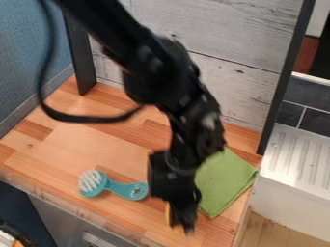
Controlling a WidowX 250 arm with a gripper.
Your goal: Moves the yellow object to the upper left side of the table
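1. A small dark mark sits on the handle of the teal brush (116, 187), left of the green cloth (226, 182); it is too small to tell whether it is writing.
2. The yellow object (168, 212) shows as a thin sliver near the cloth's lower left side, on the wooden table's (97, 140) near part. The gripper (181, 224) covers the rest of it, so its shape cannot be told.
3. Whether the gripper is apart, together or clamped on the yellow object cannot be told. It hangs beside the cloth's lower left side, dark and blurred.
4. The black arm (155, 67) comes from above and hides the cloth's upper left part. Its black cable (84, 117) loops out, well to the cloth's upper left.
5. A grey cabinet front (58, 217) is cut off, below and left of the cloth; what it holds is hidden.
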